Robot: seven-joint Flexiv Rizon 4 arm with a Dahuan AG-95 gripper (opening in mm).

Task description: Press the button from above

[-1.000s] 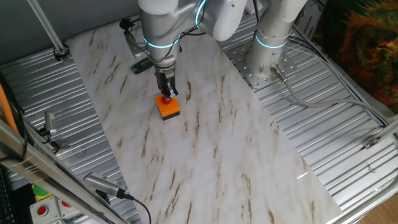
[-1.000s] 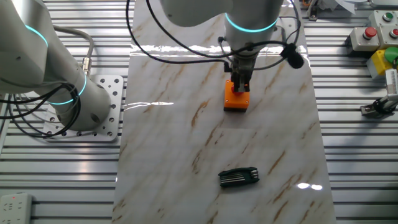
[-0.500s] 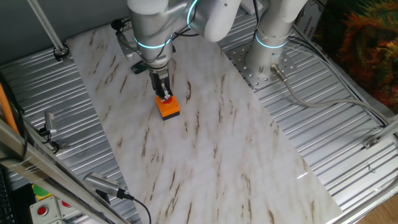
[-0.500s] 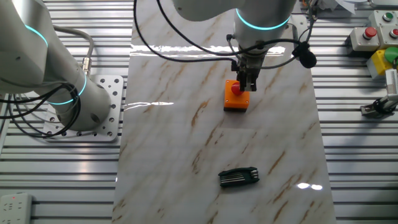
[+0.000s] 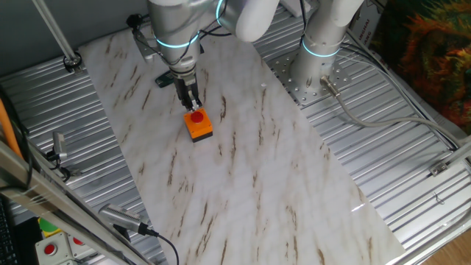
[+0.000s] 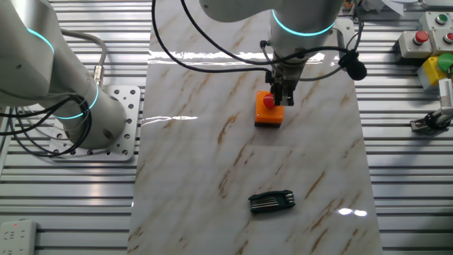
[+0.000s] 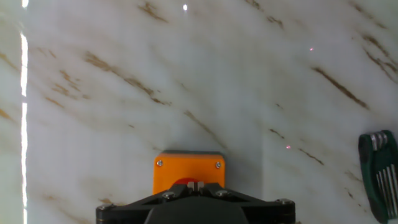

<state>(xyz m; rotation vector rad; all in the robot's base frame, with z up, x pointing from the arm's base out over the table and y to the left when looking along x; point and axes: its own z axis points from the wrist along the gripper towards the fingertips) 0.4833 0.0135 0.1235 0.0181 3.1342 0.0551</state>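
Just below and slightly in front of the end effector (image 5: 192, 103) in one fixed view sits the small round red button (image 5: 197, 116) on its square orange box base (image 5: 199, 128), resting on the white marbled tabletop (image 5: 250, 169). From the other fixed view, the tip (image 6: 284, 100) hangs beside the cap's edge rather than centred, so I judge a good press needs re-centring, then a straight vertical descent. Along the hand view, the base (image 7: 189, 172) lies directly ahead; I cannot tell whether the fingers are parted.
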